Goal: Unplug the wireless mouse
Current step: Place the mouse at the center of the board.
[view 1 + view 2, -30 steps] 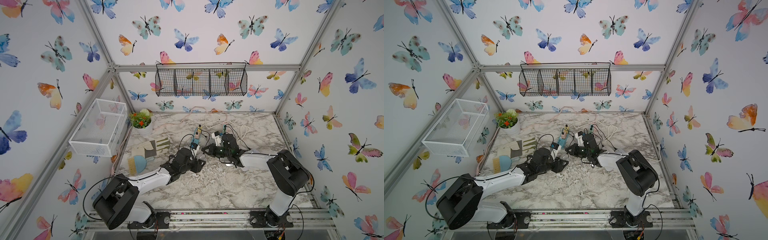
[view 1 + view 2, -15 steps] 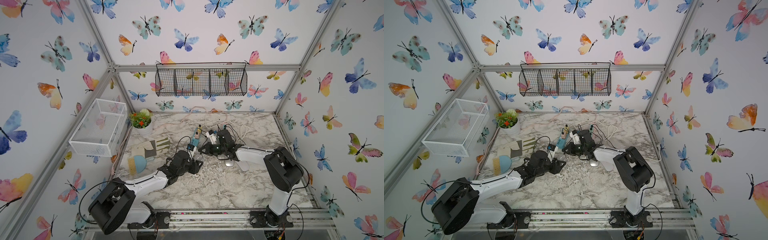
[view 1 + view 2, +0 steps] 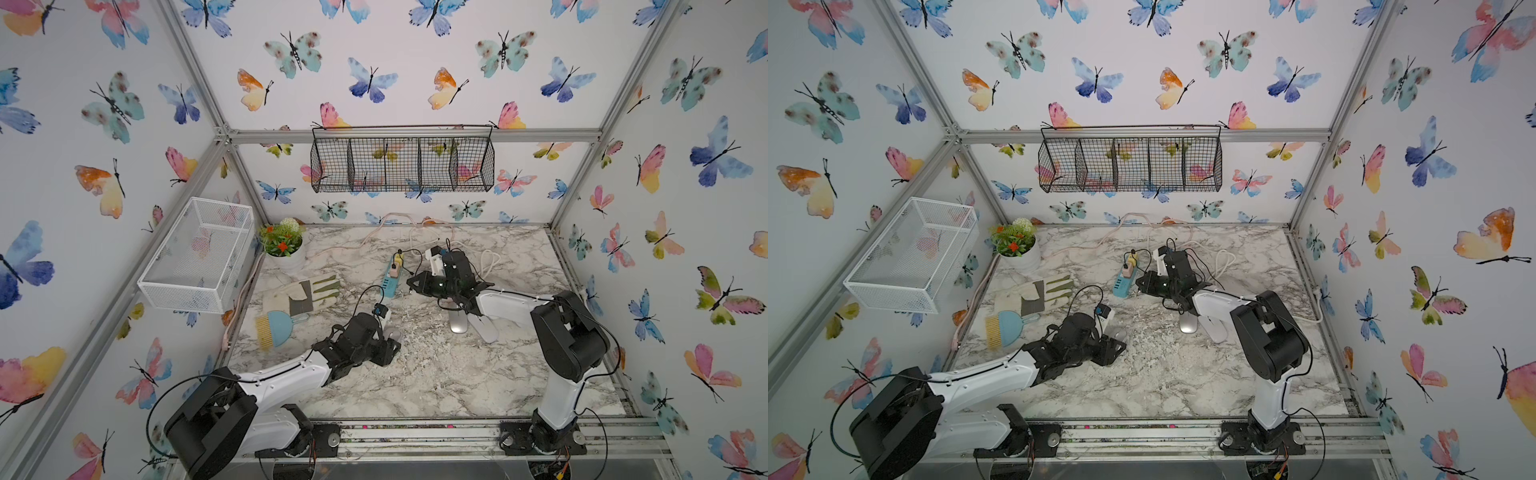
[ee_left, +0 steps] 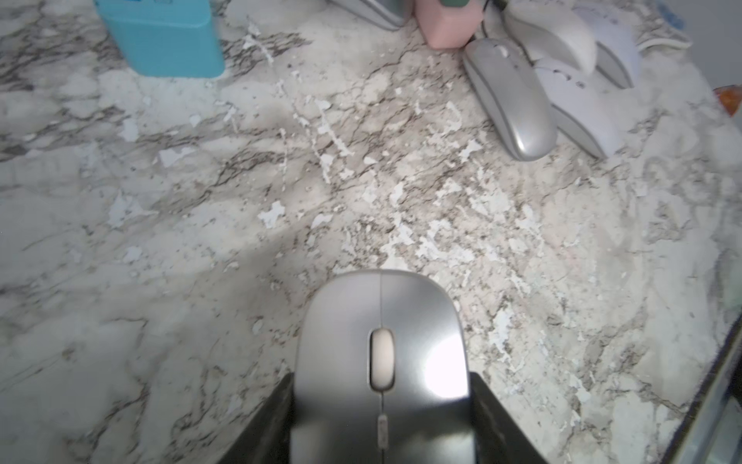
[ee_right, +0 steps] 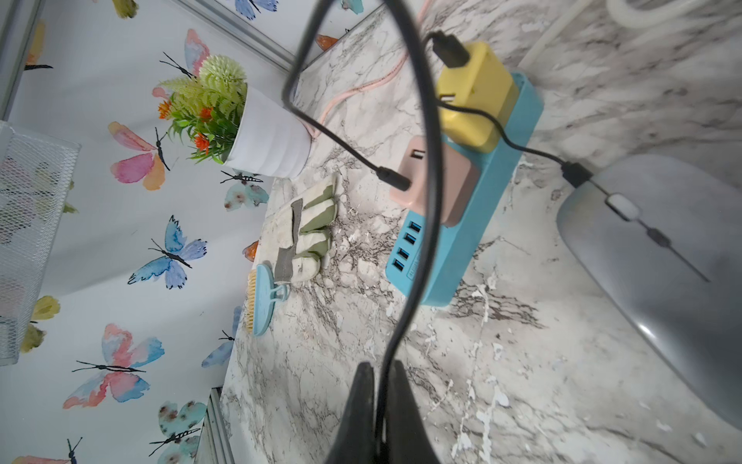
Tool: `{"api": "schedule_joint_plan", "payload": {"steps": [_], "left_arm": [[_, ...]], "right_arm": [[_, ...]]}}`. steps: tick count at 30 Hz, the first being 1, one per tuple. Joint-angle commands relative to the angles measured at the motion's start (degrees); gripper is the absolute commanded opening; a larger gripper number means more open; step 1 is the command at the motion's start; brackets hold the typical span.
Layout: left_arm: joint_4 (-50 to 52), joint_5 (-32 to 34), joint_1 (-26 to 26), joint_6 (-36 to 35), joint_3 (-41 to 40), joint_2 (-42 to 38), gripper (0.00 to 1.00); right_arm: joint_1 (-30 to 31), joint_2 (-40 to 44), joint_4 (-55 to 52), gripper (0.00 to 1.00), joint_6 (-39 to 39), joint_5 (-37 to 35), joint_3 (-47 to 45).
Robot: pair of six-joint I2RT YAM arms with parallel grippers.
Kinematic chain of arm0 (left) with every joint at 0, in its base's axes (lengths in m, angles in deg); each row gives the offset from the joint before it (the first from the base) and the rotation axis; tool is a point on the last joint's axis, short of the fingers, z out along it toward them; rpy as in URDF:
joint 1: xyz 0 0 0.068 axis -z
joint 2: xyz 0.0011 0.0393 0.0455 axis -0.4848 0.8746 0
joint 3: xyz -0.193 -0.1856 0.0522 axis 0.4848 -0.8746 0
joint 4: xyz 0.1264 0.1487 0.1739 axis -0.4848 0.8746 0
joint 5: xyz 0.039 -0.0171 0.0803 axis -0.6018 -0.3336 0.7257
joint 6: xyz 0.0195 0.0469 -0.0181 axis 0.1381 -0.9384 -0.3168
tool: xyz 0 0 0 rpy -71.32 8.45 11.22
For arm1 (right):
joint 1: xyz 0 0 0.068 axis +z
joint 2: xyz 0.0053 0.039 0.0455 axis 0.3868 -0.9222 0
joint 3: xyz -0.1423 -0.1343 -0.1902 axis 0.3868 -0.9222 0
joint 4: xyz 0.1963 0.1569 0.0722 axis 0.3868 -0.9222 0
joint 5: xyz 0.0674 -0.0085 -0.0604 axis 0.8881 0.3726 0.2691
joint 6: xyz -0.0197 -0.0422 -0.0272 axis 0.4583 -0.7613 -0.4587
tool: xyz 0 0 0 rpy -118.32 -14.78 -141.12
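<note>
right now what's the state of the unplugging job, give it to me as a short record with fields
left gripper: closed on the silver mouse
silver mouse front: no cable visible at it
right gripper: shut on the black cable
black cable: loops round to a plug at the pink adapter; cannot tell if it is seated
second mouse: beside the right arm, thin cable plugged into its front, running toward the yellow charger
power strip: blue, carries both adapters
</note>
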Motion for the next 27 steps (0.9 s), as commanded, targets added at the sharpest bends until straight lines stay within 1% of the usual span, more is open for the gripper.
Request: {"api": "schedule_joint_plan", "payload": {"steps": [1,6,10,12,17,20,21,26,27], "left_arm": [[9.91,8.73,-2.75,4.81,3.47,0.44,0.0],[18.08,8.74,-10.49,8.27,5.06,3.29,0.0],[20.21,5.93,-17.81,8.56,4.06,4.32,0.0],[21.32,5.58,-19.96,8.55,3.79,4.92,0.0],[22.82,7.53,-20.5,12.15,3.11,7.59,0.0],[21.86,7.73,-20.5,13.77,2.17,9.41,0.0],[21.5,7.63,-20.5,14.1,1.8,9.59,0.02],[21.92,9.64,-20.5,14.78,1.37,8.42,0.32],[22.16,10.1,-20.5,14.87,1.29,7.73,0.4]], "right_arm": [[0.48,0.08,-2.18,0.01,-3.66,0.48,-0.66],[0.91,1.73,-3.83,0.01,-6.99,1.76,-3.53],[1.6,3.06,-7.22,0.01,-10.42,1.64,-3.92],[1.95,3.85,-9.11,0.01,-11.9,0.92,-3.91],[2.59,5.24,-12.78,0.01,-13.71,-1.72,-4.39],[2.68,5.76,-13.23,0.01,-13.73,-2.58,-5.33],[2.68,5.73,-13.32,0.01,-13.72,-2.67,-5.5],[2.85,5.36,-13.67,0.01,-13.73,-2.8,-5.46],[2.85,5.21,-13.67,0.01,-13.69,-3.01,-5.36]]}}
